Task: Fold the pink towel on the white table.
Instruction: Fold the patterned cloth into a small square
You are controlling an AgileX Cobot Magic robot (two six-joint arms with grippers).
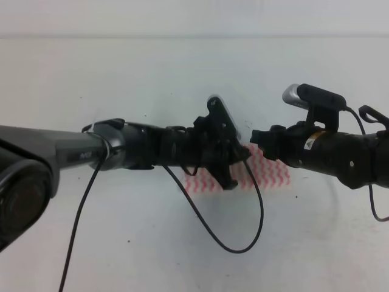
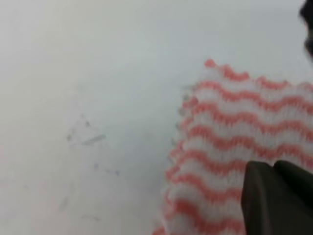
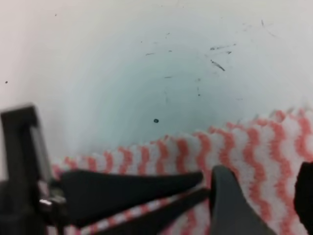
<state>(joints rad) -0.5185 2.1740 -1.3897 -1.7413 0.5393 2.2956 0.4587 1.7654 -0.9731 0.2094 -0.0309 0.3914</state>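
Near the middle of the white table [image 1: 182, 243] lies the pink towel [image 1: 270, 173], flat, with wavy pink and white stripes, mostly hidden under two black arms in the high view. Reaching in from the left side, the left gripper [image 1: 234, 159] sits right over the left part of the towel. Reaching in from the right side, the right gripper [image 1: 258, 139] sits over the top right part, very close to the other one. Seen from the left wrist, the towel [image 2: 234, 142] fills the right half, with its fuzzy edge and one corner on the bare table [image 2: 88, 73], and two dark fingers [image 2: 274, 200] pressed close together low on the cloth. Cannot tell if cloth is pinched between them. Seen from the right wrist, the towel [image 3: 254, 147] runs across the bottom, and a thin strip of striped cloth shows between the left gripper's two long dark fingers [image 3: 127, 188] that are nearly closed over it. The right gripper's own fingers are apart, not gripping the towel edge, by the look of it. Small dark specks and scratches [image 3: 217, 61] mark the table [image 3: 122, 58] above the cloth. Also hanging below the left arm, a thin black cable [image 1: 225, 243] in a loop over the table.
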